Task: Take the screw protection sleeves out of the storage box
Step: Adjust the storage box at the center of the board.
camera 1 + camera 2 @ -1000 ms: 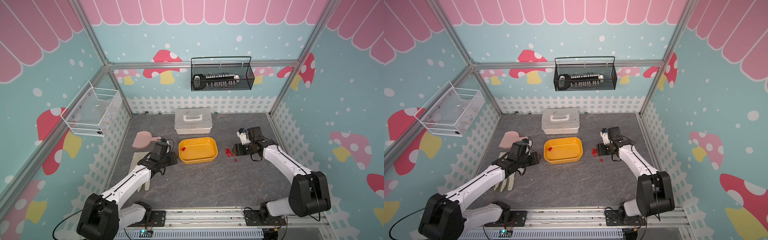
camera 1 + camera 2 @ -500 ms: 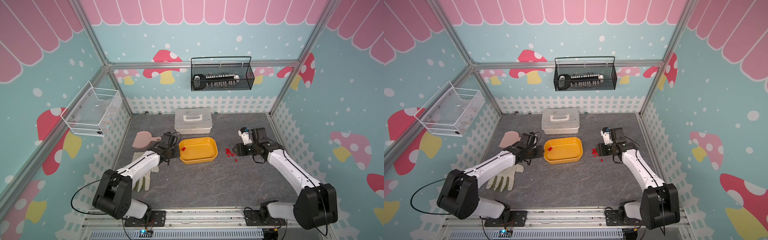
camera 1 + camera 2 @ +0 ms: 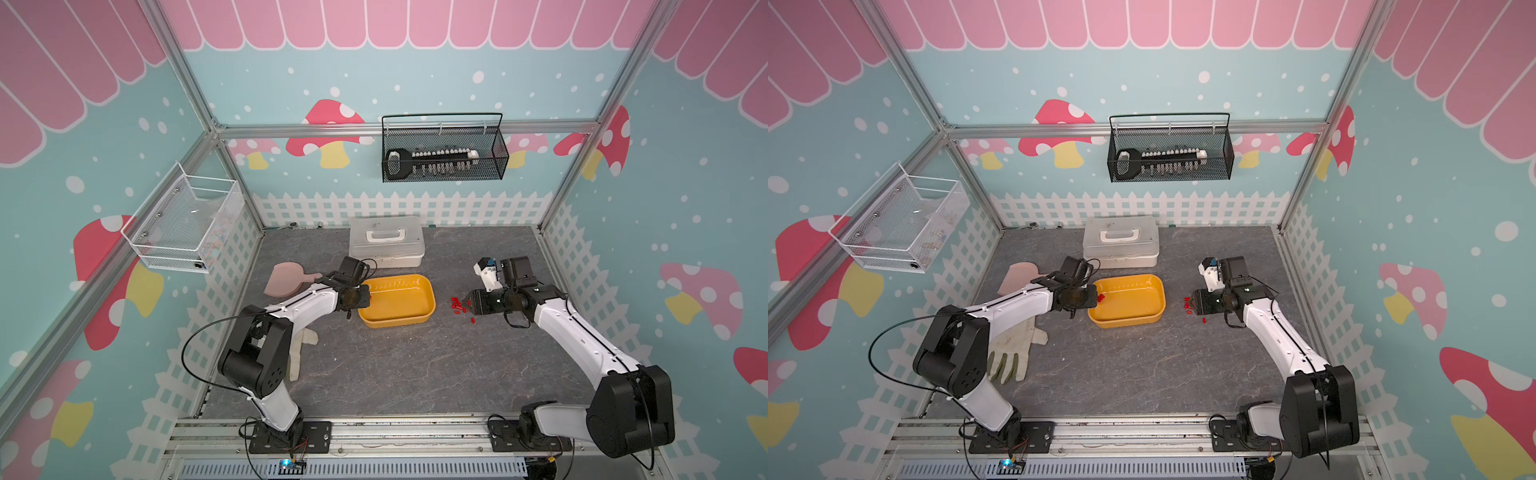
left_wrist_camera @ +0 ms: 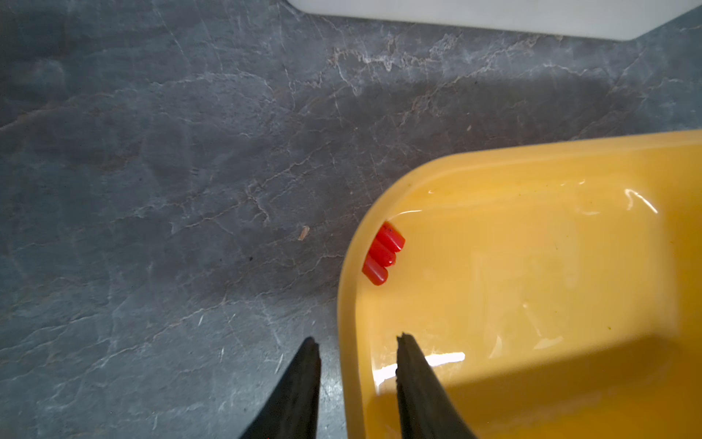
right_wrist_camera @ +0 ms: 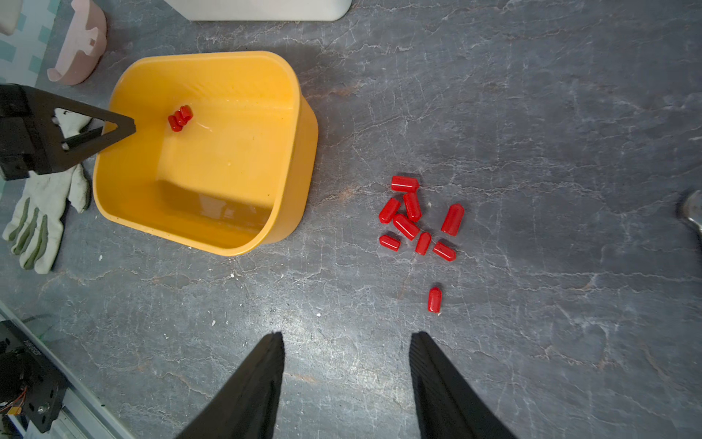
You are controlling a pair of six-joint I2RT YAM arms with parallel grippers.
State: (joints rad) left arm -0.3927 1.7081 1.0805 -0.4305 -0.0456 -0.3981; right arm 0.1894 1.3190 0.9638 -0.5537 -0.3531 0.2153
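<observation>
The yellow storage box (image 3: 395, 325) (image 3: 1125, 322) stands mid-table. Three red screw protection sleeves (image 4: 381, 252) (image 5: 180, 118) lie together inside it against its left end wall. My left gripper (image 4: 358, 340) (image 3: 1094, 299) is open and straddles that end's rim (image 4: 343, 304), one finger inside the box and one outside, short of the three sleeves. Several more sleeves (image 5: 414, 220) (image 3: 457, 305) lie loose on the table right of the box. My right gripper (image 5: 346, 334) (image 3: 467, 302) hangs open and empty just beside that pile.
A white lidded case (image 3: 386, 243) stands behind the box. A pink scoop-like piece (image 3: 284, 282) and a white work glove (image 3: 1013, 353) lie under and beside my left arm. A black wire basket (image 3: 442, 153) and a white mesh basket (image 3: 183, 228) hang on the walls.
My left gripper has moved right to the box's left end and its jaws have narrowed around the rim. My right gripper has stayed by the loose pile and closed slightly.
</observation>
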